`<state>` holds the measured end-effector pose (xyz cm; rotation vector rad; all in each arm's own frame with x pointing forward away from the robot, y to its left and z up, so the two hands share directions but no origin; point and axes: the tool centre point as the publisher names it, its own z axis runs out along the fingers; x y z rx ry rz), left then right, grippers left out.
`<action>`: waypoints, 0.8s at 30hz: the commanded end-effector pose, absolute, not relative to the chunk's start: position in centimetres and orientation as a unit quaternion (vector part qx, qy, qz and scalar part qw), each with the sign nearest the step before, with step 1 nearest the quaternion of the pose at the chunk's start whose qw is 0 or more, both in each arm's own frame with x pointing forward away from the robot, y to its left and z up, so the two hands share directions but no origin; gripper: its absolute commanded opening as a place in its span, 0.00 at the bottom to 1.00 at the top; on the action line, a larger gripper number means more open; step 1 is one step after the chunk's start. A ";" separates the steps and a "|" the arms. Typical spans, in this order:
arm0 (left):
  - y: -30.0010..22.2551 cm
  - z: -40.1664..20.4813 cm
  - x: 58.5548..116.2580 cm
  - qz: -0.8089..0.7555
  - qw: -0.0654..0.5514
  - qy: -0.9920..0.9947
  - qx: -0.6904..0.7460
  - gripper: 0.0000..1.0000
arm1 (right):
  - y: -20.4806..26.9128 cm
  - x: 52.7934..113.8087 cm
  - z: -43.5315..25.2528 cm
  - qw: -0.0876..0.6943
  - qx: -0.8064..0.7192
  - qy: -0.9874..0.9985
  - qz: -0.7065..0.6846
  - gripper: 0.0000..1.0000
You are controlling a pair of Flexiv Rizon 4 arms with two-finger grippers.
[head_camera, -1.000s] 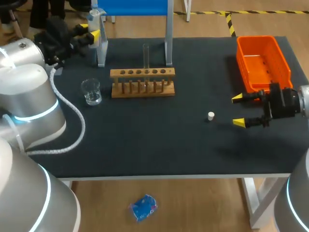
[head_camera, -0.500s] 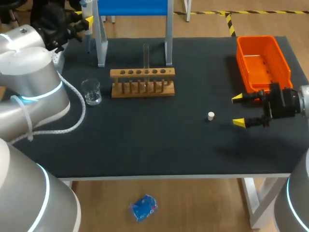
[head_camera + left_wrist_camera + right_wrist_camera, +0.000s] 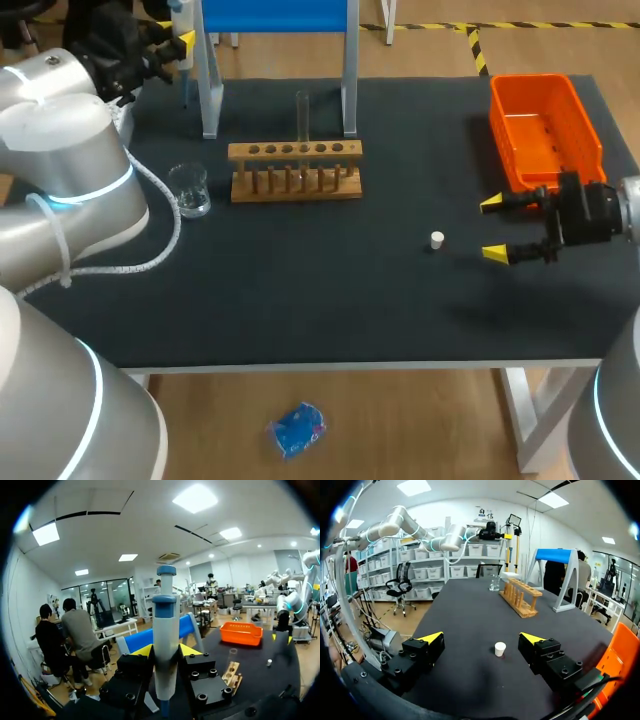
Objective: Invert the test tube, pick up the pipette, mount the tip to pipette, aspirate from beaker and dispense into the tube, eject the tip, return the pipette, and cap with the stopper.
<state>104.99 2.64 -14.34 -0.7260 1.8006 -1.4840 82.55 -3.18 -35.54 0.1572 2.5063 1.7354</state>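
Note:
My left gripper (image 3: 178,38) is raised over the table's far left corner, shut on the blue-and-white pipette (image 3: 184,75), which hangs upright beside the blue stand (image 3: 211,95). In the left wrist view the pipette (image 3: 165,645) stands between the fingers of that gripper (image 3: 166,652). A glass test tube (image 3: 302,115) stands upright in the wooden rack (image 3: 295,170). The beaker (image 3: 189,190) sits left of the rack. The white stopper (image 3: 437,240) lies right of centre, just ahead of my open right gripper (image 3: 495,228). From the right wrist the stopper (image 3: 500,648) shows ahead of the empty gripper (image 3: 482,639).
An orange bin (image 3: 545,125) sits at the far right, behind my right gripper. The blue stand's second leg (image 3: 350,90) rises right behind the rack. Bare black tabletop (image 3: 320,290) spreads across the front half.
My left gripper has carried the pipette away from the stand's left leg toward the far left corner, and is still moving. The right arm has not moved.

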 end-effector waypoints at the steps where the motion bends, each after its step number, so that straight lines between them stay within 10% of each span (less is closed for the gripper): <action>1: 1.5 -14.5 107.5 -0.561 0.352 0.691 -0.288 0.00 | -3.1 82.5 -35.5 0.045 0.052 0.821 0.567 1.00; 24: -0.3 -15.1 115.2 -0.491 0.389 0.659 -0.416 0.00 | -3.1 82.5 -35.5 0.045 0.052 0.821 0.567 1.00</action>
